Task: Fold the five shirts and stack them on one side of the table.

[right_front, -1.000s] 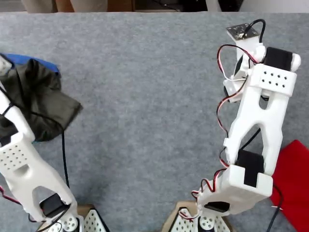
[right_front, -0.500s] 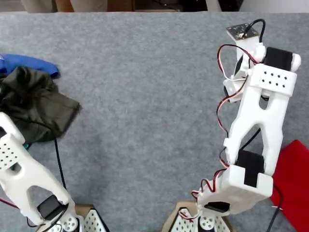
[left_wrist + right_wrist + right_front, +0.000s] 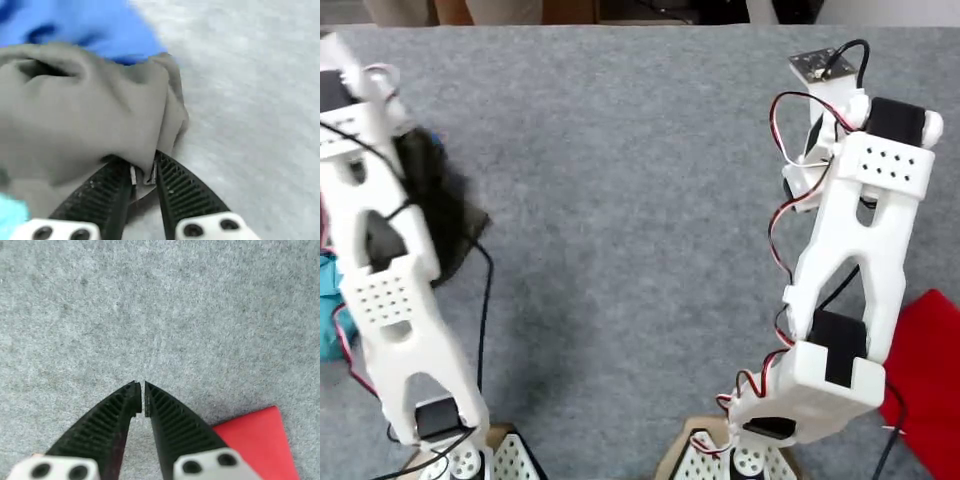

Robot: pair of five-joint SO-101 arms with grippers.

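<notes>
Jaws of the left gripper [image 3: 142,175] are clenched on a thin fold at the edge of a crumpled dark olive-grey cloth shirt [image 3: 75,110]. The shirt lies at the left side of the grey felt worktop [image 3: 620,200], overlapping a bright blue cloth shirt [image 3: 100,30], with a patch of turquoise cloth [image 3: 10,215] just beside it.

The step in hand appears to be drawing the dark shirt clear of the heap so it can be spread flat and folded. The pinch takes in little fabric, so a low, slow pull toward the open felt at the middle looks wisest. A quick tug could slip the fold free or drag the blue shirt along. Checking that only the dark shirt's cloth is caught would help before it is lifted further.

The right gripper [image 3: 140,397] hangs above bare felt, its jaws closed to a hairline gap on nothing. It is near the corner of a flat red cloth shirt [image 3: 925,370] at the right front of the worktop. From there it could pin or take the dark shirt's far edge once the shirt is spread.

All the shirts rest directly on the felt rather than in any bin or basket.
</notes>
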